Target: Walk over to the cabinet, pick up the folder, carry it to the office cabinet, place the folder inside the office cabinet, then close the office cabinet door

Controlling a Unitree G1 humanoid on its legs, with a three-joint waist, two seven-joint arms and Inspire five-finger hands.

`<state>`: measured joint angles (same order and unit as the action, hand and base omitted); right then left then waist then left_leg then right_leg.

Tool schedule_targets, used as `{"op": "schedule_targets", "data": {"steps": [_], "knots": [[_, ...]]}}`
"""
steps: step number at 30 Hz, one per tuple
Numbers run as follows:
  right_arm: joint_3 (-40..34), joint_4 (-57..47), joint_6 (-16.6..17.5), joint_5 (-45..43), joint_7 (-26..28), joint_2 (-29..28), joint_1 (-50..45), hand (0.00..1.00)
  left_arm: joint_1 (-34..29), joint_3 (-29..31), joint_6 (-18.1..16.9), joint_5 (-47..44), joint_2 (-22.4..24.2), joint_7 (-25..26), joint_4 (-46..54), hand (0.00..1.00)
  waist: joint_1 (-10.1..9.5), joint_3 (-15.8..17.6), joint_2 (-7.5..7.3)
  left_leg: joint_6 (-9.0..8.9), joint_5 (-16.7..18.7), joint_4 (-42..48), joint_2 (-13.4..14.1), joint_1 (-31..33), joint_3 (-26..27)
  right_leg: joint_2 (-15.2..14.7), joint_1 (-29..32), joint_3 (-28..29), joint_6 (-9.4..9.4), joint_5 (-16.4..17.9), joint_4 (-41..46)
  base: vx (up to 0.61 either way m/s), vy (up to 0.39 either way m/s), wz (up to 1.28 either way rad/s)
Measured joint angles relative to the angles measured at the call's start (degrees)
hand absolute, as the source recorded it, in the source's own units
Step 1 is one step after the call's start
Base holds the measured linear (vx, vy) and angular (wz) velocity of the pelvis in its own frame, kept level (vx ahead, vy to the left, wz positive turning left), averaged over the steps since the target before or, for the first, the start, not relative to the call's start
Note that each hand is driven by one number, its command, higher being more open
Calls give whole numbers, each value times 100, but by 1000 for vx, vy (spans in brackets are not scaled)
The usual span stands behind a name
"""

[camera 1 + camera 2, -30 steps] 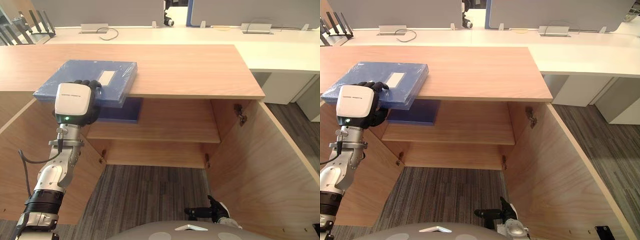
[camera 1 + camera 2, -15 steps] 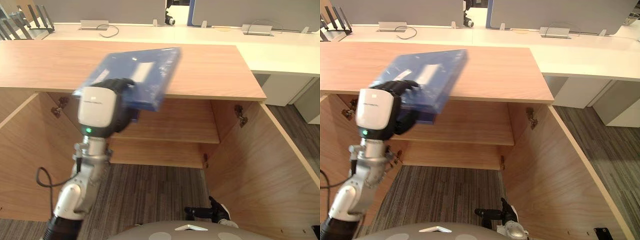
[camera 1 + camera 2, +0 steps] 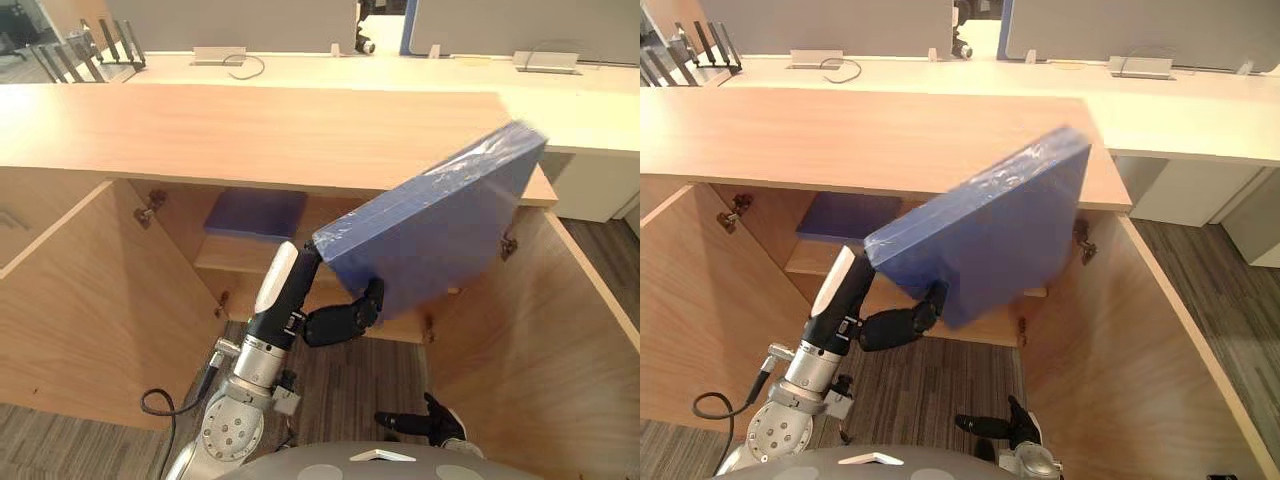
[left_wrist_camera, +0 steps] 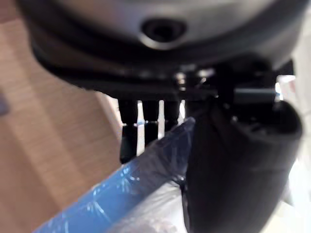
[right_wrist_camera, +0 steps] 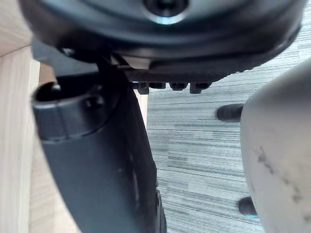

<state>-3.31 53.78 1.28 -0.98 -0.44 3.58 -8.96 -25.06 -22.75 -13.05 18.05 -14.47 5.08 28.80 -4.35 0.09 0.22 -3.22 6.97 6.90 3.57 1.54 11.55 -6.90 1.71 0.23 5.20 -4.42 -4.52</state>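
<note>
- I've swung the folder (image 3: 440, 220) off the surface (image 3: 250, 130); it's now tilted in the air before the open cabinet (image 3: 60, 300).
- My left hand (image 3: 338, 323) has its fingers gripping the folder's lower edge.
- The right hand (image 3: 432, 420) hangs low; I can't tell how its fingers sit.

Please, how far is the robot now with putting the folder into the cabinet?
Done: the pick-up; the left hand is curled round the large blue folder, held tilted in front of the open wooden cabinet. In hand: getting it onto the inner shelf. Left: setting it inside, letting go, closing the doors. The right hand hangs low, open.
</note>
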Motion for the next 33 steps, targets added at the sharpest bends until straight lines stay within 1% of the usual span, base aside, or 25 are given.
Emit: {"op": "schedule_targets", "data": {"steps": [2, 6, 9, 10, 13, 17, 19, 23, 24, 26, 30, 32, 33], "knots": [[49, 96, -64, -1, 0, 2, 95, 100, -63, 19, 188, -307, 2, -89, -104, 0, -14, 93, -45, 7, -5, 7, -1, 5, -27, 4, -40, -8, 0, -4, 1, 28, -12, 7], [60, 170, -87, -2, 10, 1, 141, 100, -66, 82, 333, -1075, 23, -316, -226, 0, -17, 113, -71, 26, 13, 43, -2, 2, -46, -2, -77, -25, 0, -3, 2, 15, 1, 3], [93, 178, -97, -1, 26, 2, 146, 100, -71, 132, 398, -1767, 116, -562, -229, 0, -22, 122, -82, 30, 51, 99, 3, 3, -54, -2, -108, -28, 0, -3, 2, -10, 0, 0], [97, 186, -99, -1, 45, 4, 150, 100, -73, 132, 468, -2145, 180, -701, -240, 0, -20, 123, -83, 28, 58, 107, 2, -1, -62, -5, -123, -34, -1, -2, 2, -34, -3, 2], [97, 284, -121, 0, 108, 13, 205, 100, -86, 166, 580, -2511, 274, -928, -251, 0, -19, 125, -87, 24, 63, 117, 9, -4, -78, -3, -150, -49, -4, 3, 3, -44, -10, 3], [121, 303, -199, 2, 178, 43, 235, 100, -76, 178, 589, -2482, 330, -1089, -600, 0, -12, 112, -56, 24, 56, 106, 11, -49, -136, -2, -167, -140, -13, 68, 110, -40, -14, 7], [178, 374, -200, 2, 230, 76, 269, 100, -79, 195, 602, -2341, 329, -1093, -1085, 0, -17, 90, -31, 26, 51, 90, 8, -98, -144, -4, -169, -151, 7, 113, 156, -34, -3, 2], [179, 397, -203, -15, 223, 89, 326, 100, -82, 384, 755, -1903, 326, -1071, -1700, 0, -20, 76, -13, 23, 36, 74, 9, -91, -149, -4, -152, -162, 10, 116, 140, -8, 0, 0], [180, 372, -203, -79, 210, 95, 328, 100, -88, 467, 823, -1743, 326, -1065, -1831, 0, -21, 73, -9, 23, 34, 72, 9, -87, -148, -2, -142, -163, 11, 117, 136, 0, 0, 0], [172, 263, -203, -272, 131, 100, 290, 100, -99, 610, 843, -1510, 325, -1045, -1981, 0, -21, 70, -4, 23, 33, 62, 9, -66, -140, -1, -107, -158, 11, 116, 132, 0, 0, 0], [125, -537, -211, -452, -21, 12, 82, 100, -152, 917, 847, -1121, 340, -1001, -2000, 0, -9, 68, -4, 27, 31, 75, 10, -15, -104, 0, -79, -131, 19, 103, 103, 8, 1, -1], [-163, -1266, -205, -500, -74, -128, -46, 100, -143, 1034, 846, -1005, 390, -866, -1995, 0, -10, 69, -10, 28, 42, 86, 10, -3, -81, -1, -76, -117, 30, 91, 87, 17, 4, -5], [-239, -1423, -200, -502, -97, -159, -55, 100, -139, 1061, 846, -941, 405, -827, -1995, 0, -8, 70, -17, 30, 46, 87, 10, -3, -77, -1, -76, -112, 31, 90, 85, 0, 0, 0]]}}
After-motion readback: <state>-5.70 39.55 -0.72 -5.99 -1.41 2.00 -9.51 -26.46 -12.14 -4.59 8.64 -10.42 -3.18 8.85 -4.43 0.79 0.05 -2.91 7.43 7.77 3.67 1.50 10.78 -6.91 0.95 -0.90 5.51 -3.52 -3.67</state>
